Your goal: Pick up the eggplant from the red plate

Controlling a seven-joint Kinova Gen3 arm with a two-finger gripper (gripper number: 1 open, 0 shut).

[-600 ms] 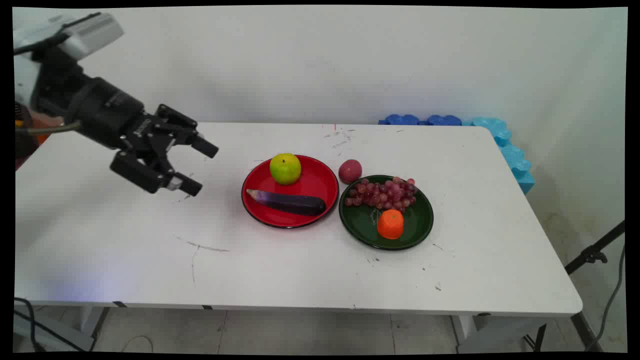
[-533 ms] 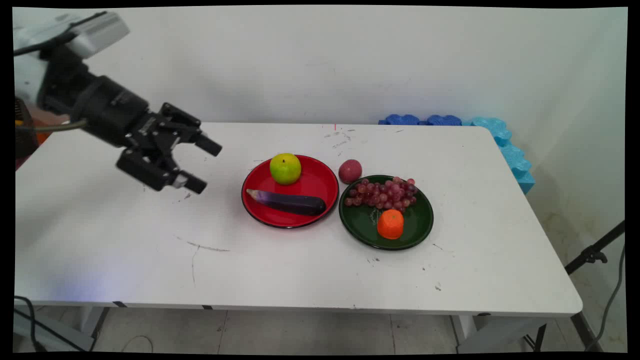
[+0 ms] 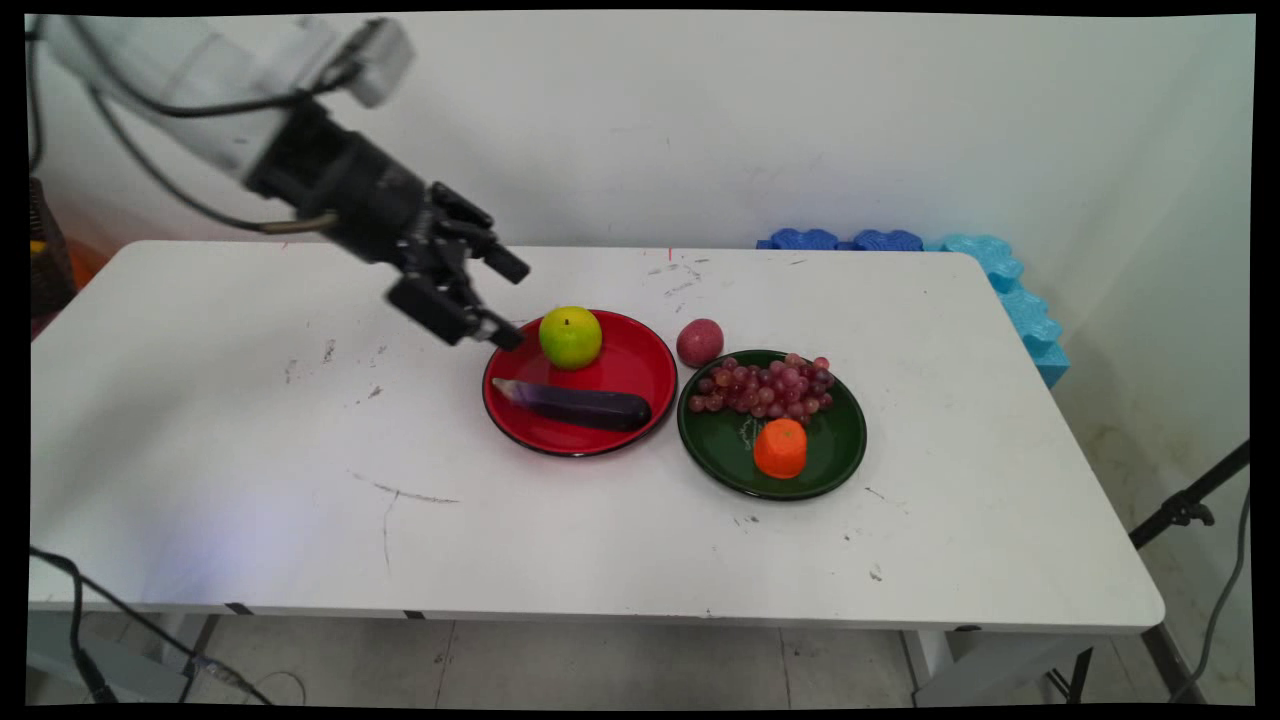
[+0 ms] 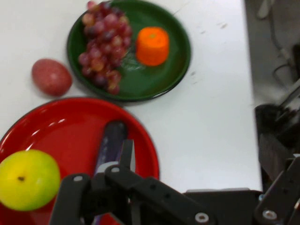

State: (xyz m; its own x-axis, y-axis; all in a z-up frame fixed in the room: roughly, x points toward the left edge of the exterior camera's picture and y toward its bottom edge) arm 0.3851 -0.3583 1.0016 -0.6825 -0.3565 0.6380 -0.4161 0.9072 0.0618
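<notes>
1. Gripper [image 3: 510,303]: black, two-fingered, its fingers spread apart and holding nothing; it hangs above the tabletop [image 3: 250,450] at the left rim of the red plate [image 3: 655,375], its lower fingertip just beside the green apple [image 3: 571,337].
2. Change from the earlier main views: half a second ago the gripper was well to the left, over bare tabletop and well apart from the plates; it has since travelled right and toward the wall, reaching the red plate's edge. The finger spread looks much the same as before.
3. Red plate: carries the green apple at its far side and a dark purple eggplant [image 3: 575,404] lying lengthwise across its near half, pale tip to the left. Neither has shifted since the earlier views.
4. Hand view: the red plate [image 4: 70,126] fills the lower left, with the green apple [image 4: 27,179] at the left edge and the eggplant [image 4: 111,140] running up from behind the gripper's black linkage.
5. Green plate [image 3: 840,440]: stands just to the right of the red plate, the rims nearly touching; it holds a bunch of red grapes [image 3: 768,386] on its far side and an orange piece [image 3: 781,448], flat-topped, on its near side. Unchanged.
6. Reddish round fruit [image 3: 700,342]: rests directly on the tabletop behind the gap between the two plates, just beside both rims. Unchanged.
7. Blue foam pieces [image 3: 1000,275]: line the far right corner of the tabletop against the wall.
</notes>
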